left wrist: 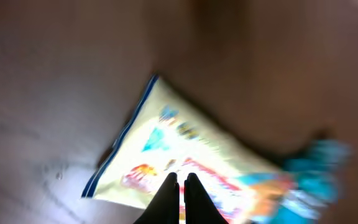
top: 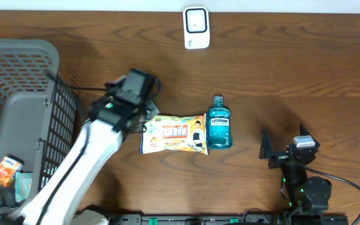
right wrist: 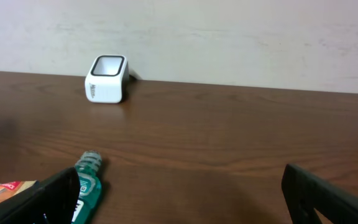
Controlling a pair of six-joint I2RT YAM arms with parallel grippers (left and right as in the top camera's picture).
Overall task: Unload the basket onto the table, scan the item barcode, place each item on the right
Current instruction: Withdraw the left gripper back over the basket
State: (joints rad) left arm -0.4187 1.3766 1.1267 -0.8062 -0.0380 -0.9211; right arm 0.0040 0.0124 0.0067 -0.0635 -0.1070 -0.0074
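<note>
At frame centre, the snack packet (top: 174, 132) lies flat on the bench (top: 280, 69), yellow, blue-edged, just beside the mouthwash bottle (top: 219, 128). Your left gripper (left wrist: 180, 179) hovers closed over its left end: pickup, I judge. Open first, then pinch an edge. Your right gripper (top: 279, 153) sits open, lower right.

Dark wooden table (top: 305, 69), pale wall (right wrist: 229, 37)
</note>
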